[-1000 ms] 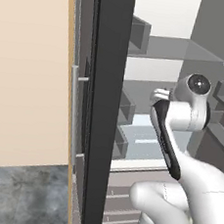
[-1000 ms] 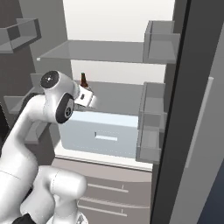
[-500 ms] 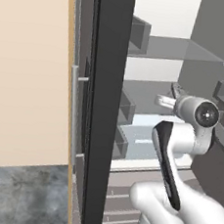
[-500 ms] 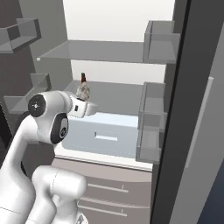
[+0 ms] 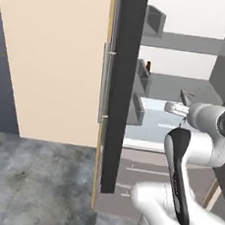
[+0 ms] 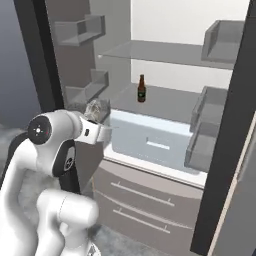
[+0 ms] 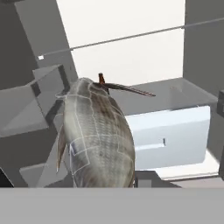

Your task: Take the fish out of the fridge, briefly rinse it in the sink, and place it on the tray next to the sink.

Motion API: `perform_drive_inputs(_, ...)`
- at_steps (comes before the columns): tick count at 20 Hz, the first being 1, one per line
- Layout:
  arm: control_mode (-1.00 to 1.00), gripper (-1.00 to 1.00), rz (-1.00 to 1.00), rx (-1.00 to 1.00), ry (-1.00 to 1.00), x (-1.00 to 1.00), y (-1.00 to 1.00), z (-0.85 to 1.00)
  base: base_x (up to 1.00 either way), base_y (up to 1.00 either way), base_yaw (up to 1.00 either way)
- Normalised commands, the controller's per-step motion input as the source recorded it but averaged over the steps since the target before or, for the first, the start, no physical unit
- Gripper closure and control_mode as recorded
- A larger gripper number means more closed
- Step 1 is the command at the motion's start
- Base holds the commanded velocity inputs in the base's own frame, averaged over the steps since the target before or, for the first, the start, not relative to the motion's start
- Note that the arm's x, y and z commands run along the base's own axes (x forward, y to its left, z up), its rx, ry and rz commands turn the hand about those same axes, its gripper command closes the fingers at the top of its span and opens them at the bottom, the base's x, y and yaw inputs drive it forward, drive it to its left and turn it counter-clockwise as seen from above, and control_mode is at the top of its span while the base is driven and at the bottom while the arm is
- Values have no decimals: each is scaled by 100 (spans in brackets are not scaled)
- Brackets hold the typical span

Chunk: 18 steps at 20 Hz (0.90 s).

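1. Left base view — the fridge (image 5: 123, 86) stands open, its dark door edge-on in the middle of the picture, with door bins on its inner side. The white arm rises from the lower right; the gripper (image 5: 185, 99) reaches toward the grey interior with the fish (image 5: 186, 97) as a small dark shape beside it. A brown bottle (image 5: 148, 65) stands far back on the shelf.

2. Right base view — the arm bends in from the lower left, and the gripper (image 6: 98, 111) sits in front of the fridge's left wall, beside the pale drawer (image 6: 154, 141). The fish (image 6: 95, 109) shows as a greyish, glassy form at the fingers. The bottle stands upright on the shelf above the drawer, well apart from the hand.

3. Hand view — the fish (image 7: 97, 134) lies lengthwise along the gripper, its scaled grey-brown body rising from the bottom edge, clamped between the fingers. Behind it are the drawer and a glass shelf (image 7: 131, 37).
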Motion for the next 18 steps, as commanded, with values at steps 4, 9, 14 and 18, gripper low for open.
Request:
perform_drive_inputs(4,100,100,0,0,0,0,0,0,-87,0,59)
perform_drive_inputs(9,100,100,0,0,0,0,0,0,-45,0,66)
perform_drive_inputs(14,100,100,0,0,0,0,0,0,-1,9,87)
perform_drive_inputs(18,100,100,0,0,0,0,0,0,0,13,91)
